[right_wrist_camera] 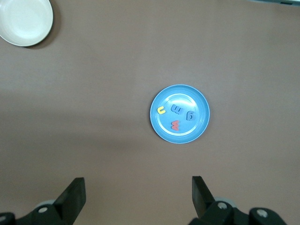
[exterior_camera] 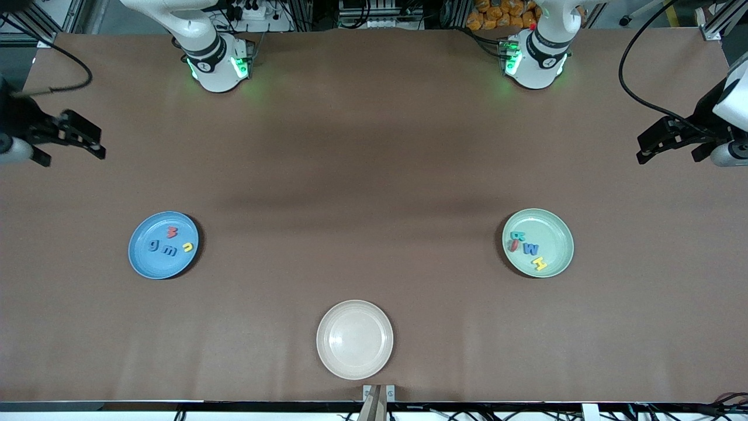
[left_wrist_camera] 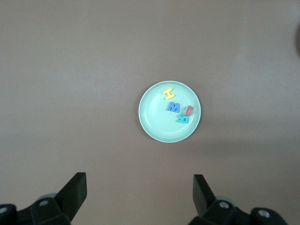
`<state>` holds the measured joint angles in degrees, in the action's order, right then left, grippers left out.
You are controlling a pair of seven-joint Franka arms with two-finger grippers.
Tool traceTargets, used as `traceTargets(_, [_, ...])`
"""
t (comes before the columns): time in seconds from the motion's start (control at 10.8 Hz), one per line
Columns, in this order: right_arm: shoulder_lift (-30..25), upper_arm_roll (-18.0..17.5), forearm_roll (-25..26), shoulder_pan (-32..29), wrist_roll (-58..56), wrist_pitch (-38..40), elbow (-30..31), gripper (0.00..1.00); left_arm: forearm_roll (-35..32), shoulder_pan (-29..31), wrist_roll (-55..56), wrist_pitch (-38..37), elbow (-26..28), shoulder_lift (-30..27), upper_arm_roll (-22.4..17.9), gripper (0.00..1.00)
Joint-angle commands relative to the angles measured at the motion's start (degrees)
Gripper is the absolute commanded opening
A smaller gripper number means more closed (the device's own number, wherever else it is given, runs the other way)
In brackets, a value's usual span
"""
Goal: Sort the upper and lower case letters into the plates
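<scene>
Cream plate [exterior_camera: 355, 339] bare; four letters [exterior_camera: 169, 242] in blue plate [exterior_camera: 140, 257].

— Anything standing around the cream plate [exterior_camera: 355, 339]?
— Bare tabletop all round; only the blue plate [exterior_camera: 163, 245] and mint plate [exterior_camera: 537, 242] farther off, toward either end (low rims, easily cleared).

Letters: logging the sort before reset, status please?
Left tool and right tool open, empty, at table ends, right one still moving. Four letters in blue plate, four in mint green plate. Cream plate empty. Nothing in the way.
</scene>
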<state>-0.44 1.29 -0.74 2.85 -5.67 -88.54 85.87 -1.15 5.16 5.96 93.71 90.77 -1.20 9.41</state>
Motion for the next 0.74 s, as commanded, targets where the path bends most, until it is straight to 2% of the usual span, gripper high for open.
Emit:
traceTargets(0.0, [0.8,-0.4,0.6,0.0,3.0,1.5,-2.3,1.0,-0.5,-0.3,-0.8,-0.6,-0.5,-0.5,-0.1,1.0])
traceTargets(0.65, [1.2,-0.3,1.0,-0.1,4.0,1.3,0.0,1.0,-0.4,-0.4,-1.0,-0.7,-0.5,-0.2,0.0,1.0])
